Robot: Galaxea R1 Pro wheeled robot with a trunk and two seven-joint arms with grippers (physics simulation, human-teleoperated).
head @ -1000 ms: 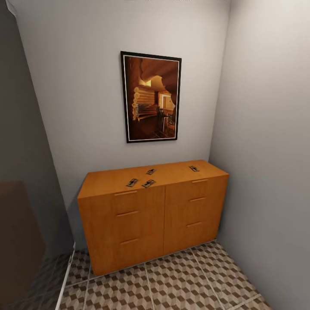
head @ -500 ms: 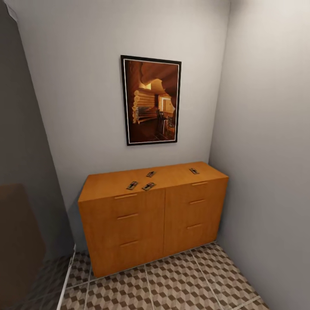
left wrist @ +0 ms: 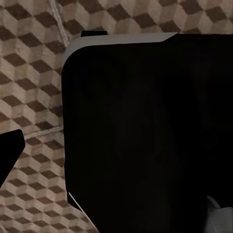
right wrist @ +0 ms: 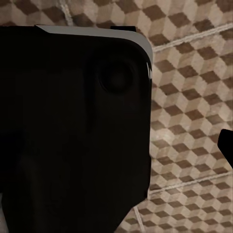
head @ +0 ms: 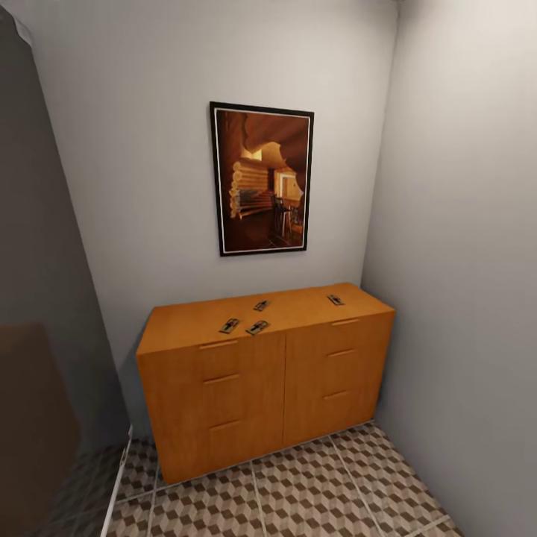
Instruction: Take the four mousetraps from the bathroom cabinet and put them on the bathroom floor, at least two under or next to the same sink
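Four small mousetraps lie on the flat top of the orange-brown cabinet (head: 224,388), which stands against the far wall. Two sit side by side near the front edge, mousetrap (head: 229,326) and mousetrap (head: 257,327). A third mousetrap (head: 261,305) lies just behind them, and another mousetrap (head: 335,300) lies towards the right end. The cube-patterned bathroom floor (head: 313,492) spreads in front of the cabinet. A dark fingertip (left wrist: 9,153) of my left gripper and a dark fingertip (right wrist: 227,145) of my right gripper hang at the frame edges over the floor tiles. The sink is out of view.
A framed brown picture (head: 261,179) hangs above the cabinet. A grey wall (head: 462,298) closes the right side next to the cabinet. A dark brown panel (head: 30,418) stands at the near left, with a pale floor strip (head: 115,485) beside it. My black base (left wrist: 145,131) covers floor below.
The whole head view has shifted a little, so the picture and cabinet top sit slightly lower in the frame. The mousetraps have stayed in place on the cabinet.
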